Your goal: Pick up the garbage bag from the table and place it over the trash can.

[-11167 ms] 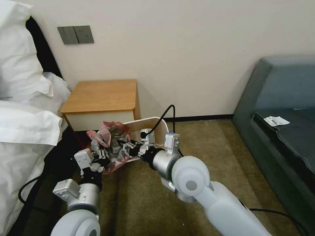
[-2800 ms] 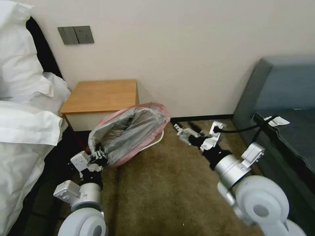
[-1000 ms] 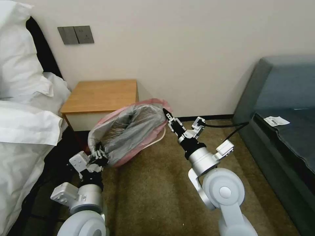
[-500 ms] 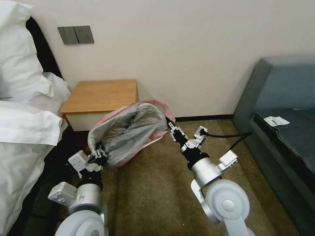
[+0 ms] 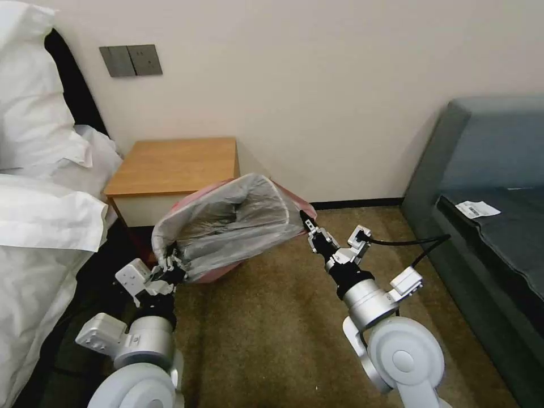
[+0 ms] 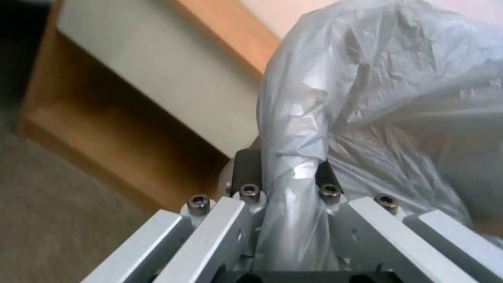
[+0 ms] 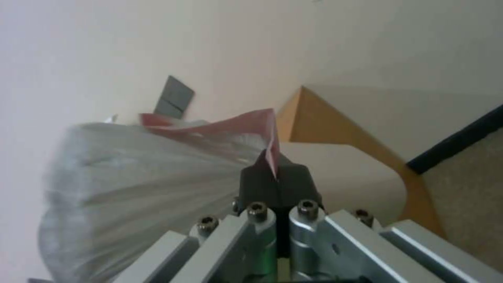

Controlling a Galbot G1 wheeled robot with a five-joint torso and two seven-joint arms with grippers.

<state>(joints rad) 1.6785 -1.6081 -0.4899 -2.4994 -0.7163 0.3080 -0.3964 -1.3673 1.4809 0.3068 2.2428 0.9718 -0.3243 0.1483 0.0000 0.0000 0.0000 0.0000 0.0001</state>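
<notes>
In the middle of the head view, the garbage bag (image 5: 232,224) hangs stretched before the table (image 5: 173,165), the left gripper (image 5: 170,266) pinching its lower-left edge and the right gripper (image 5: 309,221) clamped on its pinkish rim at the right.

Open carpet at lower centre, crowded at left

Carpet (image 5: 266,317) lies bare; worktop (image 5: 175,170), bed (image 5: 39,238) and stretched garbage bag (image 5: 232,221) block the left.
</notes>
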